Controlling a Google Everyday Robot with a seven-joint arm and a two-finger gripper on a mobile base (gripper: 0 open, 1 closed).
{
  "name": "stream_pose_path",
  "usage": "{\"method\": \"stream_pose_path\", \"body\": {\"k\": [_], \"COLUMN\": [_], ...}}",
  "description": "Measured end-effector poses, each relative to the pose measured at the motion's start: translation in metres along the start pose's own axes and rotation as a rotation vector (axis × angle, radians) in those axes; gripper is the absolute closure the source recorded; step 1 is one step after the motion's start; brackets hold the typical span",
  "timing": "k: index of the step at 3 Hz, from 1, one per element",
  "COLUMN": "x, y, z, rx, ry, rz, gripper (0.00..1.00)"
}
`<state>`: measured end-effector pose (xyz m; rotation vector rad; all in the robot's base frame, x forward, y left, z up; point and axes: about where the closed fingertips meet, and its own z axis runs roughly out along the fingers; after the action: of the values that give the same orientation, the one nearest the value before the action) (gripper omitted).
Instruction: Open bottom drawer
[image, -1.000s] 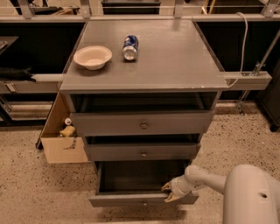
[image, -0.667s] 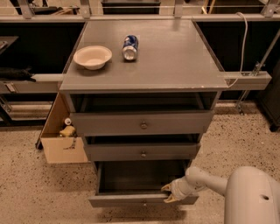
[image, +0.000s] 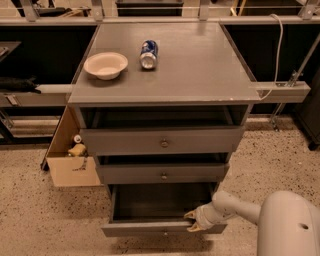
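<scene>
- Cabinet (image: 239, 117): pull straight away from it.
- Bottom drawer (image: 145, 229), lowest of three, stands mostly out; keep it level.
- End effector (image: 192, 222) is opening at its front's right end; off-centre, so pull slowly to avoid jamming.

Speckled beige floor (image: 280, 165) throughout, evenly lit from above, with dark recessed shelving (image: 40, 55) along the back behind a light horizontal rail (image: 150, 20). Centred in view: a grey cabinet (image: 200, 70) with a flat matte top, flanked at right by a grey side rail (image: 282, 92) carrying a pale cable (image: 276, 50), and at left by an open cardboard box (image: 70, 170) set on the floor against the cabinet side. Gripper (image: 191, 222) located low at the cabinet front, right of centre, just above the floor.
</scene>
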<state>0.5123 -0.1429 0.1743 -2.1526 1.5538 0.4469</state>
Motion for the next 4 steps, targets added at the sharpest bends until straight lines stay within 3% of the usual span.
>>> {"method": "stream_pose_path", "body": {"k": [3,4], "x": [0.0,-0.0001], "y": [0.0001,0.0001], "z": [0.0001,0.0001], "rx": [0.0,0.0], "ry": [0.0,0.0], "rz": [0.0,0.0], "gripper": [0.17,0.0]}}
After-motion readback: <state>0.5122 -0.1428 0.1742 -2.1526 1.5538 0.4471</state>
